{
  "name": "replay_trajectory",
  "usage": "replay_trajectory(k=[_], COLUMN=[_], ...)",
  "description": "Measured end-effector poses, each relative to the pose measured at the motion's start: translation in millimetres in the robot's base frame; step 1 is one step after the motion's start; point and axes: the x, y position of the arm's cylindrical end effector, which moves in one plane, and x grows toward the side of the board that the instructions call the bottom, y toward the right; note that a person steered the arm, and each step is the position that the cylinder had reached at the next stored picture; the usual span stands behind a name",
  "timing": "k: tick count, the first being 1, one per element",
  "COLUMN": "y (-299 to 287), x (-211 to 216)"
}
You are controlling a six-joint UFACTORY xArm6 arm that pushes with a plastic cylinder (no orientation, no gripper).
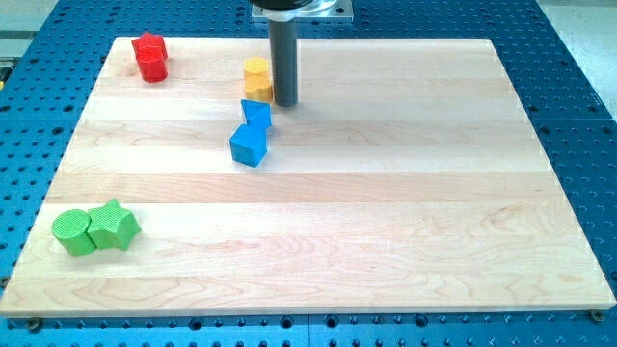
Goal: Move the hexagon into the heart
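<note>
- Bench (386, 193): a pale wooden board carrying eight small blocks, with most of its surface bare.
- Task's thing: the rear yellow block, read here as the hexagon, though its outline is too small to be certain. It stands at top centre, touching the heart or nearly so.
- Goal: the front yellow block (256, 79), rounded and taken to be the heart, lies at top centre.
- My tip (282, 101) stands just beside the front yellow block on the view's right, touching or nearly so, and close to the hexagon.
- Claw: none shows. The arm ends in a plain rod, so nothing is spread or pinched.
- Handling, as a judgement: the hexagon looks light, rigid and ready to slide. It can only be pushed, best square on its far face, since an off-centre push would probably spin it.
- Orientation: the hexagon is compact, with no clear long axis or pointing direction.
- Bystanders: a blue triangle (256, 114) and a blue cube (248, 145) lie below the yellow blocks, a green circle (72, 233) and a green star (113, 225) lie at bottom left, and two red blocks stand at top left.
</note>
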Motion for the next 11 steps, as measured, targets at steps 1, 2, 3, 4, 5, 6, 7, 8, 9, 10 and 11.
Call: replay_trajectory(k=[1,2,3,4,5,6,7,8,9,10,11], y=[5,-57,-78,-79,-74,-74,-115,-181,-255,-288,-287], x=[-54,-79,-55,-43,-42,-42,-39,14,0,-44,-96])
